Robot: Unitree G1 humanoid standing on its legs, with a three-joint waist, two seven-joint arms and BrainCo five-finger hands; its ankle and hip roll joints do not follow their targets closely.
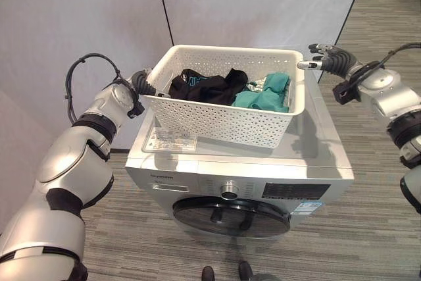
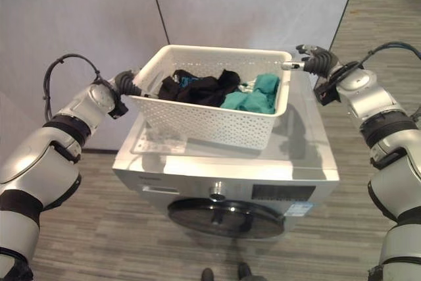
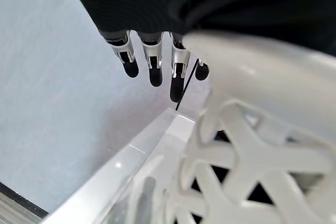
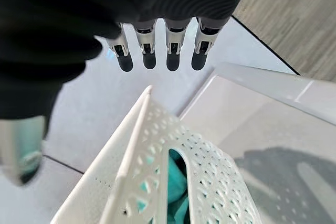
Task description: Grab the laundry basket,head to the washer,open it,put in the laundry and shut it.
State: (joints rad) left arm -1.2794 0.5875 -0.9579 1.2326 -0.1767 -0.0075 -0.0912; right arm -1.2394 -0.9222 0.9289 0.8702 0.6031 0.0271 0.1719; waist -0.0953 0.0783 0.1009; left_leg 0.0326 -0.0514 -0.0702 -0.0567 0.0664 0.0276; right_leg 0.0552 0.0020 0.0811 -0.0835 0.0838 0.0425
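In the left eye view, one white perforated plastic laundry basket sits on top of the one silver front-loading washer, so the carrying looks done. Its round dark door is closed; opening, loading and shutting remain. Inside lie a black garment and a teal garment.

In the right eye view, the right hand hovers just beside the rim, fingers straight.

In the left wrist view, the left hand has its fingers straight beside the basket wall, gripping nothing.
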